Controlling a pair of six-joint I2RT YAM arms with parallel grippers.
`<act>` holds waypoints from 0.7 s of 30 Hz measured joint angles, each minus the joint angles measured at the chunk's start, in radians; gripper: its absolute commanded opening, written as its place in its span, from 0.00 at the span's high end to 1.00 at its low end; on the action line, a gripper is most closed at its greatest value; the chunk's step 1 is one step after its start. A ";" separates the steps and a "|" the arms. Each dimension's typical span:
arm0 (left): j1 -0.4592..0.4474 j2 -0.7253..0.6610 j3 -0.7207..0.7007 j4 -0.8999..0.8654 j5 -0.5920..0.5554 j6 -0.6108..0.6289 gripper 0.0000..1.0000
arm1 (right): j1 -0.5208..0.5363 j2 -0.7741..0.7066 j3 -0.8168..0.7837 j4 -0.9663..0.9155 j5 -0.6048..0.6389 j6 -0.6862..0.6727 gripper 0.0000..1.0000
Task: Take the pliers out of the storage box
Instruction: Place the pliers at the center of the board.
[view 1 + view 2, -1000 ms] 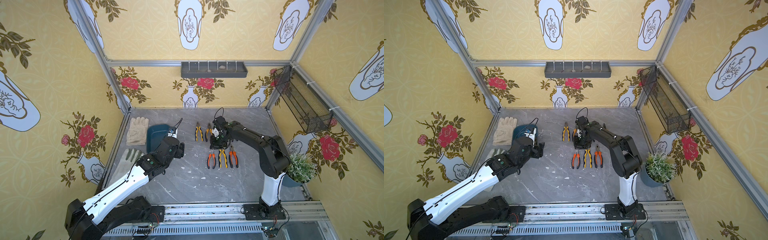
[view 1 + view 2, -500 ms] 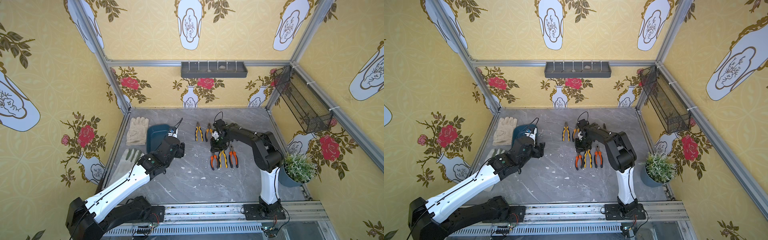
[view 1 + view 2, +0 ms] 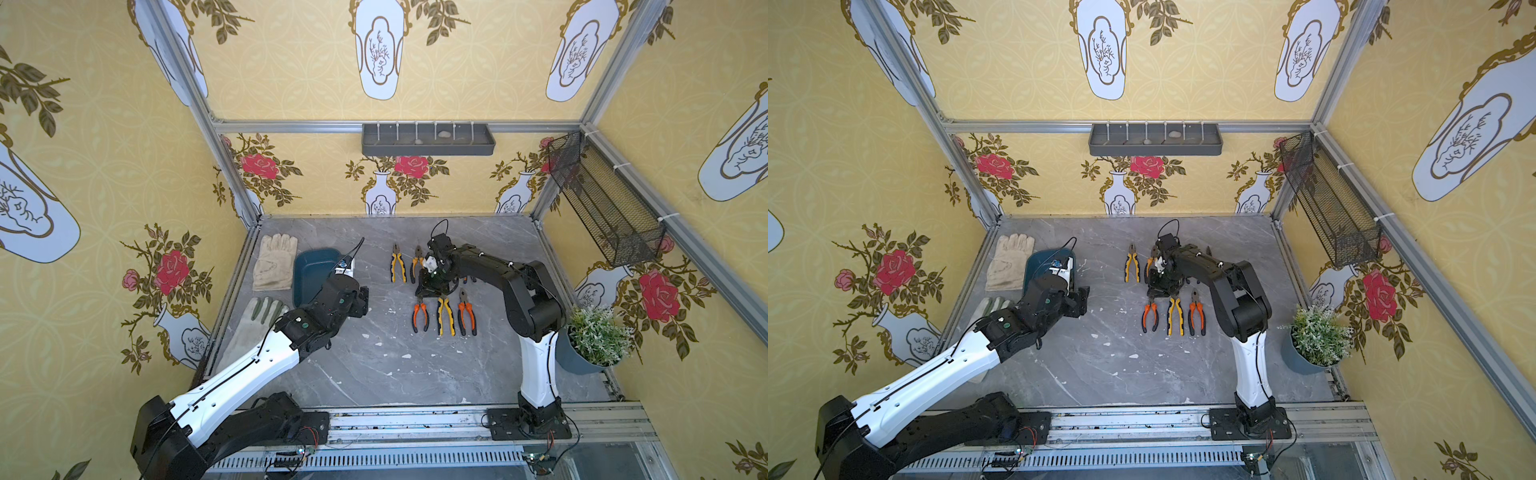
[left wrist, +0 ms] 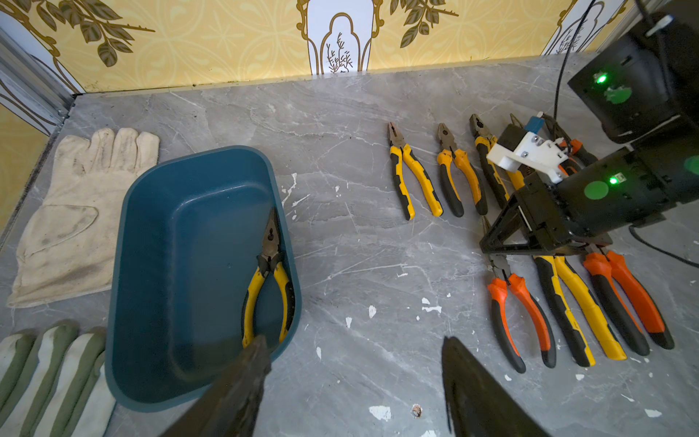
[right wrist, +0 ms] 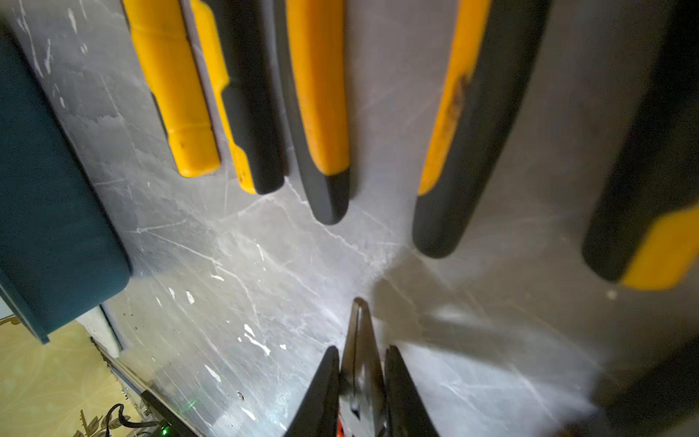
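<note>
Your left gripper hangs wide open, nothing between its jaws. The box sits just beside them, one yellow pliers inside. Your right gripper has narrow jaws either side of the orange pliers at the nose, down on the table — pinching or merely flanking, you can't tell.

Yellow floral wallpaper walls, grey marbled tabletop, grey wall tray, black mesh basket.

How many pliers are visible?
8 pliers: one in the storage box; four in the far row; three in the near row; the right arm may hide more.
</note>
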 measured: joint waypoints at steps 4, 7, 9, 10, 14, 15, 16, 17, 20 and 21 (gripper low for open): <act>0.003 -0.002 -0.004 -0.001 0.003 0.000 0.27 | 0.000 0.004 0.006 -0.008 0.028 -0.003 0.76; 0.006 -0.004 -0.008 0.000 0.006 0.000 0.27 | 0.000 0.006 0.006 -0.020 0.044 -0.005 0.70; 0.008 -0.005 -0.009 0.000 0.006 0.000 0.27 | 0.000 0.007 0.003 -0.022 0.046 -0.007 0.62; 0.009 -0.005 -0.009 0.000 0.006 0.000 0.27 | 0.000 0.007 0.000 -0.021 0.051 -0.008 0.59; 0.012 -0.005 -0.015 0.002 0.008 0.000 0.27 | 0.003 0.007 -0.006 -0.018 0.045 -0.023 0.59; 0.012 -0.006 -0.018 0.001 0.010 0.000 0.27 | 0.003 0.007 -0.006 -0.017 0.046 -0.022 0.59; 0.013 -0.006 -0.021 0.001 0.010 0.000 0.27 | 0.005 0.007 -0.006 -0.017 0.050 -0.023 0.59; 0.013 -0.006 -0.023 0.001 0.010 0.000 0.27 | 0.008 0.006 -0.006 -0.017 0.055 -0.023 0.58; 0.014 -0.006 -0.026 0.001 0.010 -0.004 0.26 | 0.026 -0.005 -0.006 -0.019 0.094 -0.023 0.55; 0.015 -0.006 -0.026 0.001 0.010 -0.005 0.27 | 0.033 -0.013 -0.007 -0.026 0.105 -0.023 0.55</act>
